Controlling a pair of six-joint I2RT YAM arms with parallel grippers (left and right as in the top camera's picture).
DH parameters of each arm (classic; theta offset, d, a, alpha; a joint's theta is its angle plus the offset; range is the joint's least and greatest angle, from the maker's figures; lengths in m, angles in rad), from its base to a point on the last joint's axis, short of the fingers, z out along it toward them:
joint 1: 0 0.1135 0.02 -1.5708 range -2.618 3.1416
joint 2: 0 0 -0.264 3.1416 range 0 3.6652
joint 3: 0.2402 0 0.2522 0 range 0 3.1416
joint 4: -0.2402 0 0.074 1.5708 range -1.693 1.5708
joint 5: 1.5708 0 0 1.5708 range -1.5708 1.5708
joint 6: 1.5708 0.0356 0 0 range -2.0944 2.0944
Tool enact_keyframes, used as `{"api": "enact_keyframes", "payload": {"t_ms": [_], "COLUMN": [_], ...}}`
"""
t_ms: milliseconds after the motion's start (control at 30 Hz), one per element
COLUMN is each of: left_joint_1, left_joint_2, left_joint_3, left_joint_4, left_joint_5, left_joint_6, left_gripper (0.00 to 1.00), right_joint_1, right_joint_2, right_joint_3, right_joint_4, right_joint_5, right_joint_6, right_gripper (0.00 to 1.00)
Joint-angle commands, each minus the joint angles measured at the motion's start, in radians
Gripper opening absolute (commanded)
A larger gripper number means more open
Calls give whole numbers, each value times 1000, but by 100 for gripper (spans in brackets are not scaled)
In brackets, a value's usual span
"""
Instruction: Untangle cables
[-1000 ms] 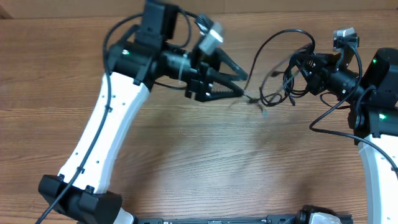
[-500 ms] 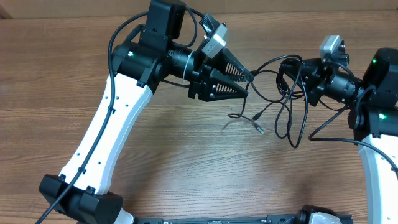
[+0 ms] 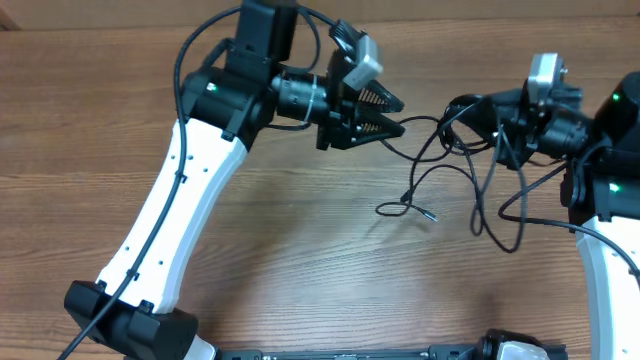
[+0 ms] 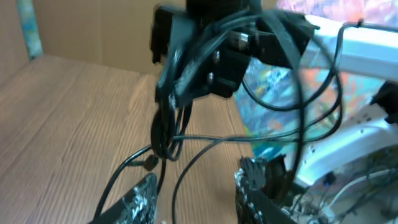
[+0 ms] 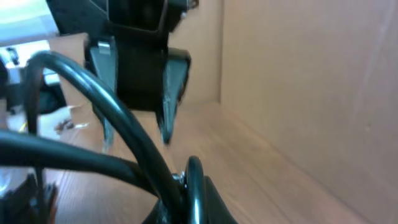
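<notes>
The cables [image 3: 432,119] hang in the upper right of the overhead frame, strung between the two grippers above the wooden counter [image 3: 300,250]. From that span, loose loops drop towards the centre right of the frame, and one strand ends in a small plug [image 3: 432,214] hanging above the wood, right of centre.

The left gripper [image 3: 400,116] points to the right, just above the middle of the overhead frame. Its fingers [image 4: 140,199] stand partly apart. In the left wrist view a thin strand crosses level just beyond the gap between them, and another curves up through it. Whether either strand is pinched, I cannot tell.

The right gripper [image 3: 468,112] faces left from the upper right of the overhead frame and is closed tight on a bunch of the cables. In the left wrist view that bunch hangs from it at top centre in a twisted clump. The right wrist view shows only thick, blurred black strands close to the lens, with the left gripper beyond them at upper left.
</notes>
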Motion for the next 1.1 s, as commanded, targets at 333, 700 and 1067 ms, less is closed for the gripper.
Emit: {"api": "enact_keyframes", "payload": {"t_ms": [333,700,1067], "left_joint_1": [-103,-145,-163], "left_joint_2": [-23,-14,5], "left_joint_3": [7,7,7], "left_joint_4": [46,101,101], "left_joint_5": [-80,-118,-101], "left_joint_6": [92,92,89], "left_gripper": [47,52,54], "right_joint_1": [0,1,55], "right_joint_2": [-10,-10,-10], "right_joint_3": [11,11,11], "right_joint_4": [312,397,499], "right_joint_5": [-32,-146,-122], "right_joint_6": [625,630,630], "right_gripper": [4,4,4]}}
